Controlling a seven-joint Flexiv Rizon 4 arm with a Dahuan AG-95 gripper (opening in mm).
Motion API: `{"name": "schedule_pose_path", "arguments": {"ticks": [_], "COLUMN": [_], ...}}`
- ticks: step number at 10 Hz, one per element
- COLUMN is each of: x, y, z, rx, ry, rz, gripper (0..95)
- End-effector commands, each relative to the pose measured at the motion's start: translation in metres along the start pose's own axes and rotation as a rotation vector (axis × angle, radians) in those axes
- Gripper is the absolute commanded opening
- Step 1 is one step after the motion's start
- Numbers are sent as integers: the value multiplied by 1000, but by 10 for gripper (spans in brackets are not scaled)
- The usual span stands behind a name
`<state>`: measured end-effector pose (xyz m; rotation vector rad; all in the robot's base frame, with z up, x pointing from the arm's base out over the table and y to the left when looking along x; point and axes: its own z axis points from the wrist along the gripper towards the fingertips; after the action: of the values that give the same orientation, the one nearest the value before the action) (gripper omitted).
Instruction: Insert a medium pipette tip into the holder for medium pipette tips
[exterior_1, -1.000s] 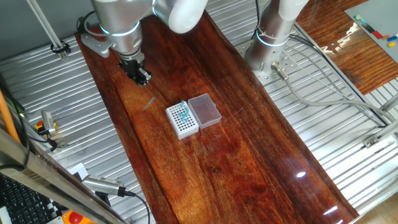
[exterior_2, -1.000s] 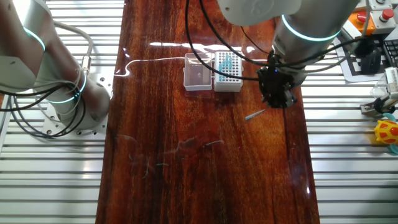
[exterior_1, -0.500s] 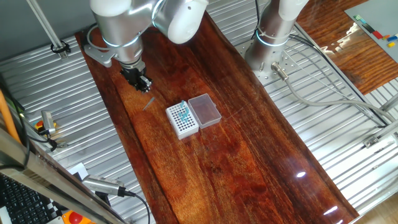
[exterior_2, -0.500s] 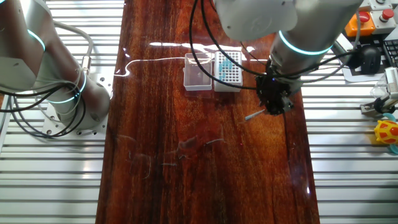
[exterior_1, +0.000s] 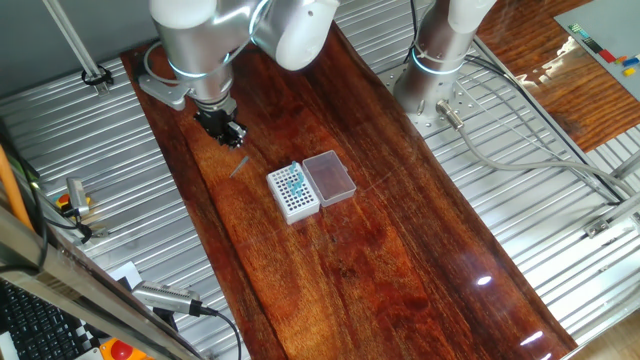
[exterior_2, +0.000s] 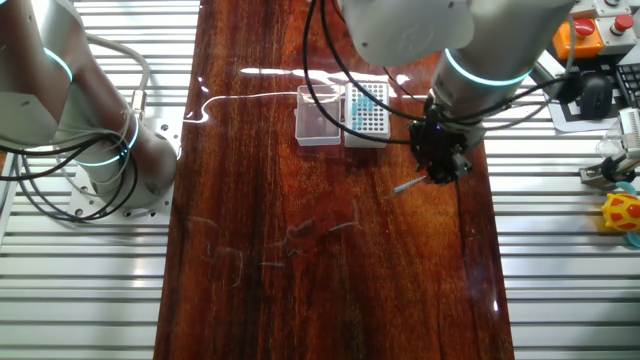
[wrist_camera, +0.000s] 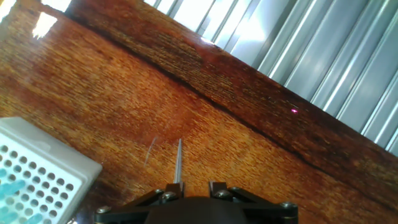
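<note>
The thin plastic tip (wrist_camera: 179, 159) lies flat just below the hand (wrist_camera: 190, 185), whose fingers are apart. It looks very light and slippery, so grip its wider end.

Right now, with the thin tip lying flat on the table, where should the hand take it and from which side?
Take the tip near its wider end, coming straight down from above with the hand fingers across its length. It lies flat and alone on the wooden table, apart from the white rack.
</note>
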<state>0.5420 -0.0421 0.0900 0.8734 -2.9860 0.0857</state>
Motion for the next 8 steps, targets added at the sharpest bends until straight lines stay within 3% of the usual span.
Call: {"name": "schedule_pose_path", "arguments": {"ticks": [1,8], "x": [0,6], "y": [0,2], "z": [0,5], "rx": [-2,-20], "ry": [2,-4], "rz": [-6,13], "gripper": [190,190]}}
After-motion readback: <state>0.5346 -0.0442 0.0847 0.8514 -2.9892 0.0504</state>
